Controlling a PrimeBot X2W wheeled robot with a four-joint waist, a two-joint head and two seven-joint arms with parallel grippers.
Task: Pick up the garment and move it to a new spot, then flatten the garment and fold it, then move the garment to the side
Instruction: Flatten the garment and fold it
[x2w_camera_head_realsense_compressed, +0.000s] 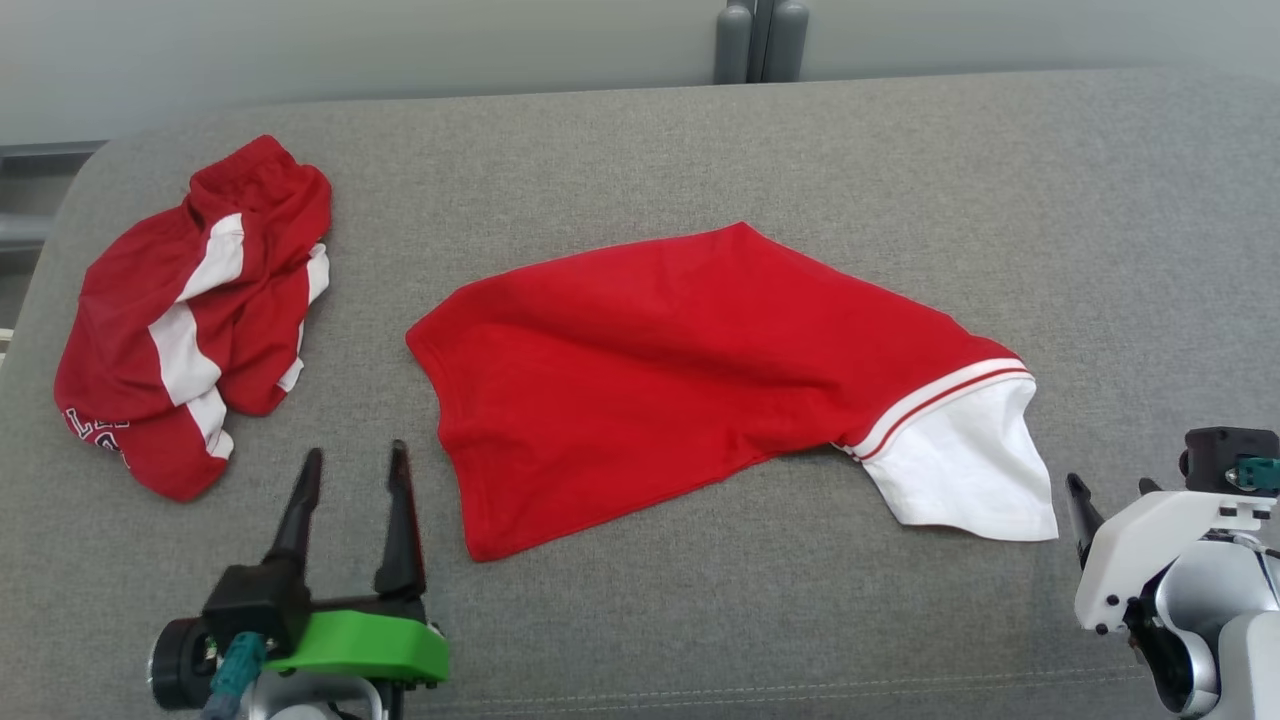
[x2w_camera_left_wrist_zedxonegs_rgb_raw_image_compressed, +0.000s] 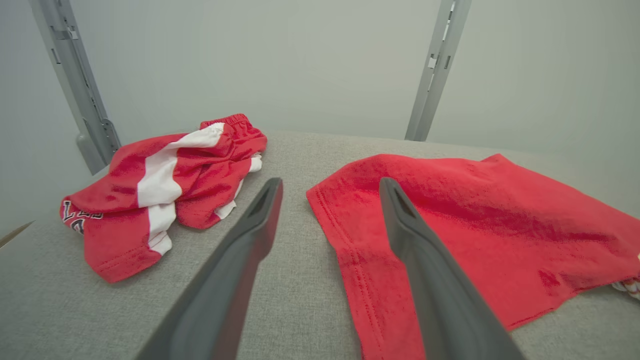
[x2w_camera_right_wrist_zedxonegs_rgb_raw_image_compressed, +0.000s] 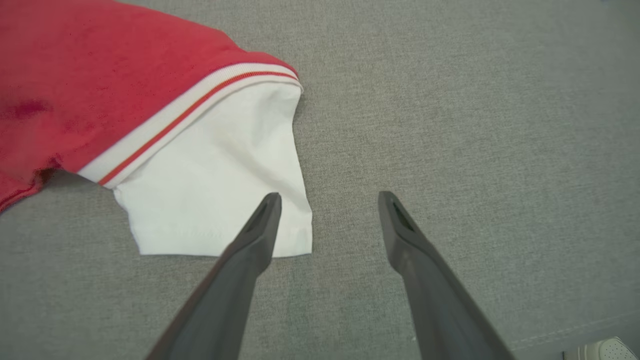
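Note:
The garment (x2w_camera_head_realsense_compressed: 680, 370) is a red shirt with a white sleeve (x2w_camera_head_realsense_compressed: 960, 470), lying spread with some wrinkles in the middle of the grey cushioned surface (x2w_camera_head_realsense_compressed: 800, 150). My left gripper (x2w_camera_head_realsense_compressed: 355, 452) is open just left of the garment's near hem. In the left wrist view the garment (x2w_camera_left_wrist_zedxonegs_rgb_raw_image_compressed: 475, 225) lies under and beyond the right finger of this gripper (x2w_camera_left_wrist_zedxonegs_rgb_raw_image_compressed: 331, 182), which holds nothing. My right gripper (x2w_camera_head_realsense_compressed: 1110, 485) hovers open just right of the sleeve. In the right wrist view, that gripper (x2w_camera_right_wrist_zedxonegs_rgb_raw_image_compressed: 328, 196) is empty, with its left finger over the corner of the white sleeve (x2w_camera_right_wrist_zedxonegs_rgb_raw_image_compressed: 215, 175).
A crumpled red-and-white garment (x2w_camera_head_realsense_compressed: 190, 310) lies at the far left, also in the left wrist view (x2w_camera_left_wrist_zedxonegs_rgb_raw_image_compressed: 165, 190). Grey posts (x2w_camera_head_realsense_compressed: 760, 40) stand behind the surface against a pale wall. Bare grey fabric stretches to the right and along the near edge.

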